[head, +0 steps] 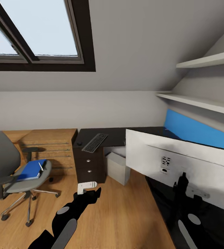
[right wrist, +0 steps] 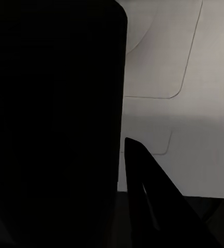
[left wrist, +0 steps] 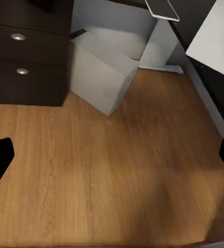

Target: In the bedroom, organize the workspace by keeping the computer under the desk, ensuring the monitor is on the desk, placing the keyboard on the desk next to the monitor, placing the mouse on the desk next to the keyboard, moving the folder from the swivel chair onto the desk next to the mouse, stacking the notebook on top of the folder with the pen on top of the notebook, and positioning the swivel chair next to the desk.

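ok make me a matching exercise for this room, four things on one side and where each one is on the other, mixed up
Things:
1. keyboard
2. folder
3. computer
4. monitor

Places:
A. on the swivel chair's seat
B. on the floor beneath the desktop
C. on the dark desk above the drawers
D. close up in front of the right arm, pale back facing the camera

Pairs: 1-C, 2-A, 3-B, 4-D

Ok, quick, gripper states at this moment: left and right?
Left gripper: open, empty, over bare floor.
Right gripper: against the monitor back; grip cannot be told.
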`<state>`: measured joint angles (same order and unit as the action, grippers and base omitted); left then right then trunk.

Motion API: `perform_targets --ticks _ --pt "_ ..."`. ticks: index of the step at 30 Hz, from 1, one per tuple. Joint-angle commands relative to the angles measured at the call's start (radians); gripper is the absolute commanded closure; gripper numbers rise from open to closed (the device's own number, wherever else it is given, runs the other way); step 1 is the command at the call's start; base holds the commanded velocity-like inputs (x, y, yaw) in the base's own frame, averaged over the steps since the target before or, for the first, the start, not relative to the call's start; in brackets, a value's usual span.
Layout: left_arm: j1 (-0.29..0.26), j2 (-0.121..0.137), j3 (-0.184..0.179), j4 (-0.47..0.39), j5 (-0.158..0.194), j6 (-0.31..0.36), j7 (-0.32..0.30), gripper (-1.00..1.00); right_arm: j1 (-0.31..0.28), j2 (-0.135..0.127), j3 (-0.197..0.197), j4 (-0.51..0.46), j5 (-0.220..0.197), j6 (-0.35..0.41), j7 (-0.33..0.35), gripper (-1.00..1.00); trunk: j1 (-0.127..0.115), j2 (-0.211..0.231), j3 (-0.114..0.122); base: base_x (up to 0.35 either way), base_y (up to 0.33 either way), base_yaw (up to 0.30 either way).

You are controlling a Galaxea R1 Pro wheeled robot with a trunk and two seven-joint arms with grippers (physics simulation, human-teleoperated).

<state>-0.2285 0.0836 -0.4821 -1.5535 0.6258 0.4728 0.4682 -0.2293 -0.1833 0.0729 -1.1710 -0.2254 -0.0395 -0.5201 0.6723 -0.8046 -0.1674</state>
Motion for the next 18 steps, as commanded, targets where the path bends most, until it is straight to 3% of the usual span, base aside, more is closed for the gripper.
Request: perform_targets --ticks 1,8,18 --pt "-0.002 0.001 -0.003 -0.002 0.01 0.001 0.01 -1.0 0.0 -0.001 0.03 0.01 -0.055 0.013 -0.007 1.0 0.0 -0.001 -0.002 -0.246 -0.229 0.017" --pt "-0.002 0.001 -0.003 -0.001 0.012 0.001 0.01 -1.0 -0.001 -0.001 0.03 0.01 -0.055 0.014 -0.006 1.0 0.0 -0.001 -0.002 -0.226 -0.219 0.003" --pt "-0.002 0.001 -0.001 -0.001 0.012 0.001 0.01 -1.0 0.0 -0.001 0.031 0.011 -0.056 0.015 -0.007 1.0 0.0 -0.001 -0.002 -0.021 -0.027 0.001"
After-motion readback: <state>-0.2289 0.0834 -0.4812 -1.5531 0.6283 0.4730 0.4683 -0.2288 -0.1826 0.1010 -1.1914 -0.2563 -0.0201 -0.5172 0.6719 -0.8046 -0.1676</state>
